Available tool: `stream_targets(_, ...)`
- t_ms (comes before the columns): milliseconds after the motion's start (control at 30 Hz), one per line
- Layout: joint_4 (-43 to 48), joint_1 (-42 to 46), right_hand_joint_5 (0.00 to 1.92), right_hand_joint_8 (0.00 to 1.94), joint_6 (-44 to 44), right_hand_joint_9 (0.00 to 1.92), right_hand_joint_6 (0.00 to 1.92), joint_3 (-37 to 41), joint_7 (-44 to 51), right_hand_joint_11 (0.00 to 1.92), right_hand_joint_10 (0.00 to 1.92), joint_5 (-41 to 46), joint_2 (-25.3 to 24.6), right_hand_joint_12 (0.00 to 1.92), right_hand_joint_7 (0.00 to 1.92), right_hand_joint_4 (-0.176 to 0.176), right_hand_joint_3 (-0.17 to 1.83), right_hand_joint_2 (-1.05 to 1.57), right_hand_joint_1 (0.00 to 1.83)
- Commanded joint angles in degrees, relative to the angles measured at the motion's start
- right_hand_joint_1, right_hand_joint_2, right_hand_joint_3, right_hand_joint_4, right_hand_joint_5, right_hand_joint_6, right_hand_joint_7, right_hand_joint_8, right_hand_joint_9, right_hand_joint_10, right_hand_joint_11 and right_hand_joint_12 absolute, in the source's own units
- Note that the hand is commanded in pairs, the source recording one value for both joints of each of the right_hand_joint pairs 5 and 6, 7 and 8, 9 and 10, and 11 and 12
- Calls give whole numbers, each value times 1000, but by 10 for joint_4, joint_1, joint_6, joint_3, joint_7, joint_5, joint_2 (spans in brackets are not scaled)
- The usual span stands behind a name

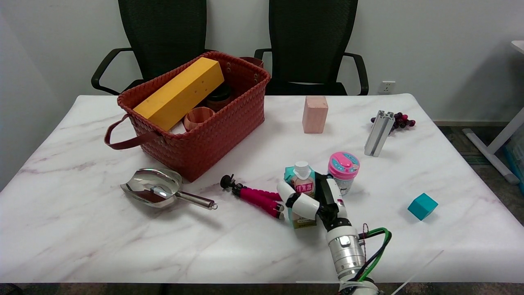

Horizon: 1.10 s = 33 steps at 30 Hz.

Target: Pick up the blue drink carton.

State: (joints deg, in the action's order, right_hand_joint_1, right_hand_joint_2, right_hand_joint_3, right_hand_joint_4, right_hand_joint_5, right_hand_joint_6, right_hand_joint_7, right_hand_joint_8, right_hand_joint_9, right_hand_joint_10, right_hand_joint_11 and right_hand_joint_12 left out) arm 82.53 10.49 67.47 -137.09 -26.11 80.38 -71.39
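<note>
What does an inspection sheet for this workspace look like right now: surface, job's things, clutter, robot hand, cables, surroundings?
Surface: white marbled table.
Job's things: blue drink carton with white cap, upright, in the grasp.
Clutter: red woven basket holding a long yellow block; metal scoop; pink flexible tripod; pink-lidded jar; pink wooden block; aluminium profile; dark grapes; teal cube.
Robot hand: right robot hand grips the carton.
Cables: green and black wires at the wrist.
Surroundings: two black office chairs, white wall.
</note>
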Motion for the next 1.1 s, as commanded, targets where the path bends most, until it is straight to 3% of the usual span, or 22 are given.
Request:
stream_targets(33, -4, -4, 994, 1378, 4, 1141, 994, 5, -21, 1035, 1141, -3, 1, 1035, 1378, 0, 756, 1039, 1063)
stream_targets(200, -4, -6, 1137, 1474, 6, 1332, 1137, 8, -22, 1345, 1332, -4, 2, 1345, 1474, 0, 783, 1117, 1024)
stream_targets(800, 4, -41, 1149, 1549, 1, 1458, 1149, 44, -42, 1374, 1458, -66, 0, 1374, 1549, 0, 780, 1298, 988)
stream_targets(1100, 42, -56, 1148, 1554, -92, 1484, 1148, 98, -39, 1389, 1484, -105, -4, 1389, 1554, 0, 796, 1317, 980)
